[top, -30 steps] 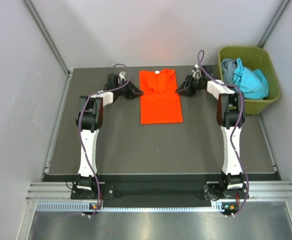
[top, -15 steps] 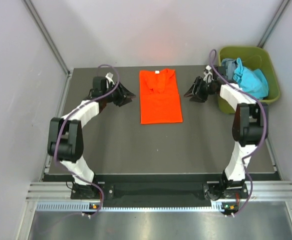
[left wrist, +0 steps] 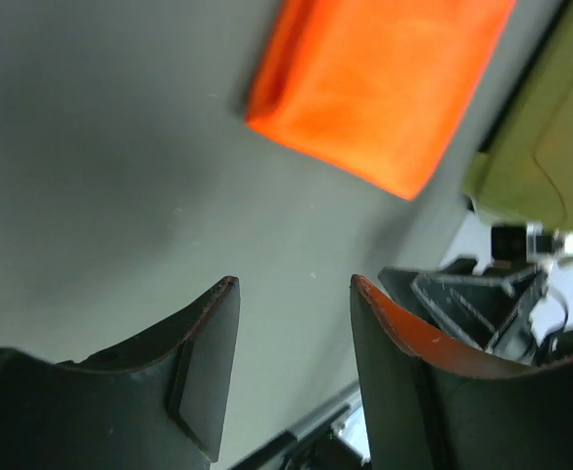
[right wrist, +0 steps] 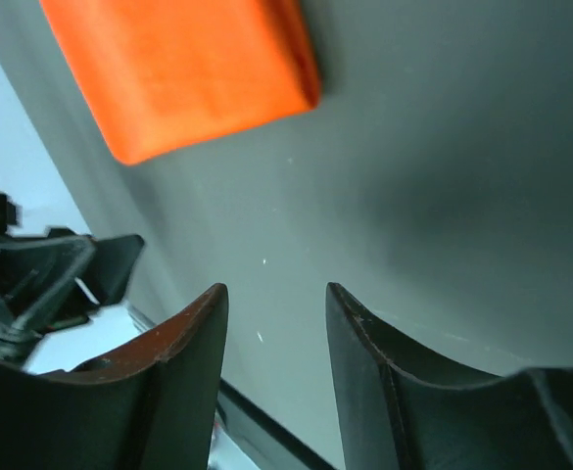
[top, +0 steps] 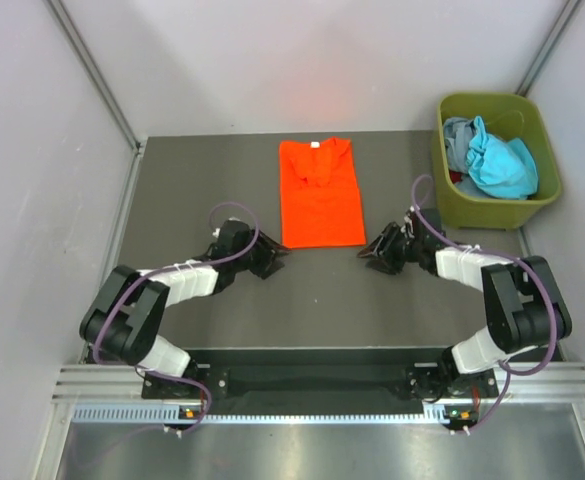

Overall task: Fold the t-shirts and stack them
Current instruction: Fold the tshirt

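Left pincer (top: pixel 273 262) just off t-shirt (top: pixel 320 205) corner

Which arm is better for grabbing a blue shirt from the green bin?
Right, probably: the right hand is open, nearer the olive-green plastic bin; the left hand lies beyond the bright orange t-shirt.

Orange shirt (top: pixel 320 193) lay folded into a narrow rectangle on table (top: pixel 192 180), far centre. Left gripper (top: pixel 275 263) and right gripper (top: pixel 368 254) flanked its near corners, not touching. Teal shirt (top: pixel 497 165) lay bunched in bin (top: pixel 487 211).
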Controlling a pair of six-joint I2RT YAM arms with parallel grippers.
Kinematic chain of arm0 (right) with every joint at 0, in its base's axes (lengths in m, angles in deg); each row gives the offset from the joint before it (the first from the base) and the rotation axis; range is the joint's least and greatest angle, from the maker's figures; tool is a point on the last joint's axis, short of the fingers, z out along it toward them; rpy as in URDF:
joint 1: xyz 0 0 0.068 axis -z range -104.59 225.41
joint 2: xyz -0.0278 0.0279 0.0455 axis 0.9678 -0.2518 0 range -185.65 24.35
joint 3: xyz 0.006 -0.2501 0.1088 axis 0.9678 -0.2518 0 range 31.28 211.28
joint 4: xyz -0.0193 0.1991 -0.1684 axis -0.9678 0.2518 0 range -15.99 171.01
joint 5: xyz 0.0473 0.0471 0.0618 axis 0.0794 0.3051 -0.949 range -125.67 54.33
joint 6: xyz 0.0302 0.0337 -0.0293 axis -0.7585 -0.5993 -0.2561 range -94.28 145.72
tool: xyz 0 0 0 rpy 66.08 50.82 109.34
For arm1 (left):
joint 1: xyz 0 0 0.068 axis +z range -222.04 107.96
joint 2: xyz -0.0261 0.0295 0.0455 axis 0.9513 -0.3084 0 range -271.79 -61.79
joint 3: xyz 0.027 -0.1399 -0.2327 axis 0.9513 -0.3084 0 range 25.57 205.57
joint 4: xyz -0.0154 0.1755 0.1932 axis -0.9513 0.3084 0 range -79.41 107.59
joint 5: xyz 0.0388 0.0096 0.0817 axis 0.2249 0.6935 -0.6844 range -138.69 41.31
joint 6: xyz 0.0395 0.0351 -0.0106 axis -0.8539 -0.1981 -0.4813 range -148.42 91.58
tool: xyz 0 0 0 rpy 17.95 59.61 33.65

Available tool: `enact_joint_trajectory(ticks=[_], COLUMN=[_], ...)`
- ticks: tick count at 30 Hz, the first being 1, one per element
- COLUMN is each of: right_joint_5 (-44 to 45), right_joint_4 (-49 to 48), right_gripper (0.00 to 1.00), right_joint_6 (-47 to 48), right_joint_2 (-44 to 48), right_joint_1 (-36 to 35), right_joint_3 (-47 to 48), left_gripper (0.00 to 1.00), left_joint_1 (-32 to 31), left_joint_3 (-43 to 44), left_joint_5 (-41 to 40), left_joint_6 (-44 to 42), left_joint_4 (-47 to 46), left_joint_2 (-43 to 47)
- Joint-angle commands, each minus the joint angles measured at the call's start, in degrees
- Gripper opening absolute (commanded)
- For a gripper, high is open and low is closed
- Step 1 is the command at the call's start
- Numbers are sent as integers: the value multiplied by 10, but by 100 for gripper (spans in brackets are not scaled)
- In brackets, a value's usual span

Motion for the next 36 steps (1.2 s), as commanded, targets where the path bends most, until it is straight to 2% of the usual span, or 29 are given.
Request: enact_joint_trajectory(ticks=[1, 4, 9, 15, 20, 28, 36], right_joint_5=[46, 74, 118, 154, 146, 162, 178], right_joint_4=[-188, -241, -282, -336, -369, -355, -335], right_gripper=[45, 47, 49, 49, 47, 45, 43], right_joint_6=[-107, -137, -150, -176, -215, -262, -274], right_joint_2=[31, 26, 18, -21, -70, -78, -99], right_joint_1=[-8, -9, -9, -9, -10, -19, -32], right_joint_3=[-44, -101, -127, -132, -124, -124, -112], left_gripper=[54, 55, 55, 48, 48, 49, 45], left_joint_1=[-14, -15, -14, -15, -15, -24, -39], left_joint_3=[1, -11, 4, -1, 5, 43, 49], left_joint_5=[-86, -117, -180, -190, -195, -189, -187], left_joint_6=[61, 81, 104, 139, 151, 153, 212], left_joint_4=[-100, -121, -66, -84, -72, -3, 29], left_joint_2=[-18, -35, -67, -104, -120, -119, -133])
